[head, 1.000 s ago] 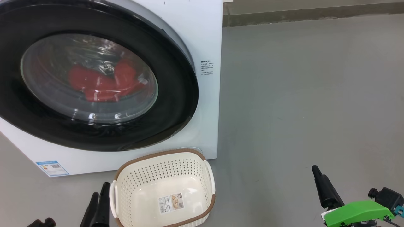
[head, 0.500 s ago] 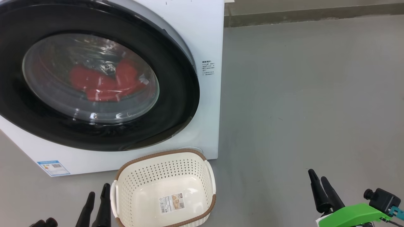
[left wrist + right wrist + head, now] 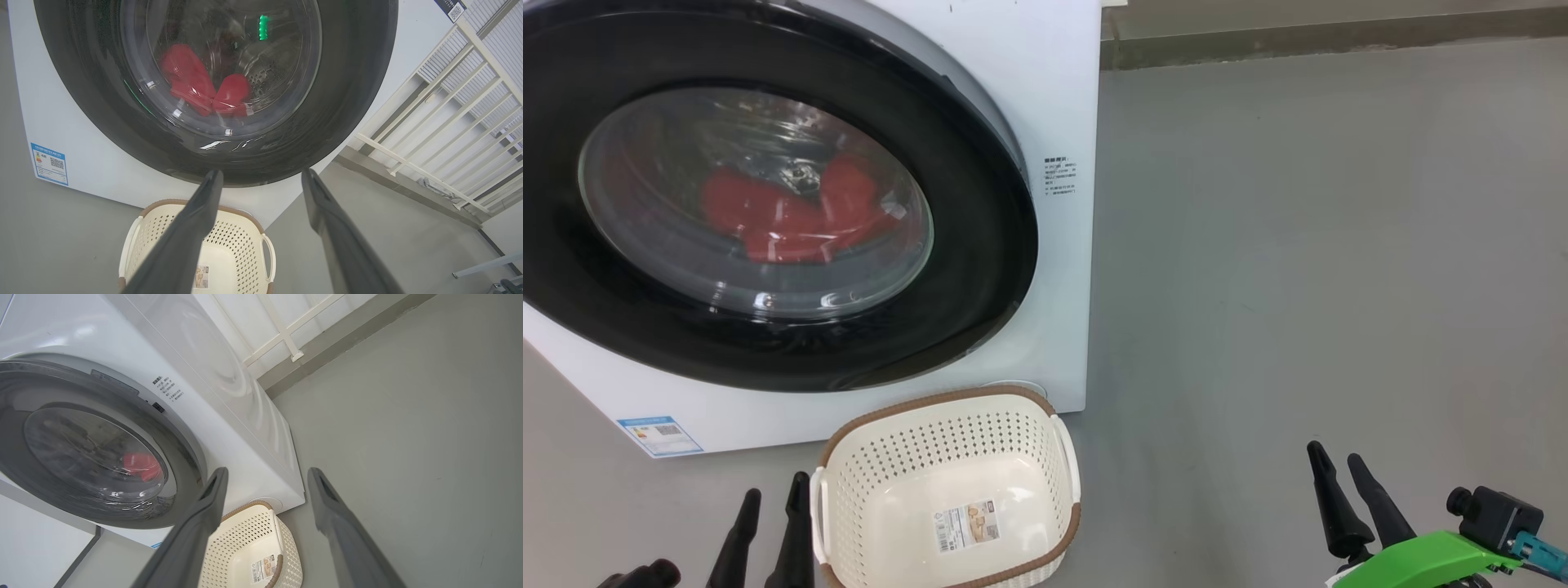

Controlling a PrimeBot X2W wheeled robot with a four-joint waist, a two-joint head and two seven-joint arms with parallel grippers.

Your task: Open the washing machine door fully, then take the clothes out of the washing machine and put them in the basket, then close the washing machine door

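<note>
Left gripper (image 3: pixel 774 490) and right gripper (image 3: pixel 1334 456) gape empty at bottom, glossy black-rimmed round glass door (image 3: pixel 980 245) shut at upper left over bright red clothes (image 3: pixel 784 216), so hook its right rim, swing wide, mind the cream perforated basket (image 3: pixel 931 404) below.

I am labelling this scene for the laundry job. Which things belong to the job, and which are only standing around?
Belong to the job:
- washing machine
- washing machine door, shut
- clothes, red, behind the glass
- basket, empty

Only standing around:
- grey floor
- white railing
</note>
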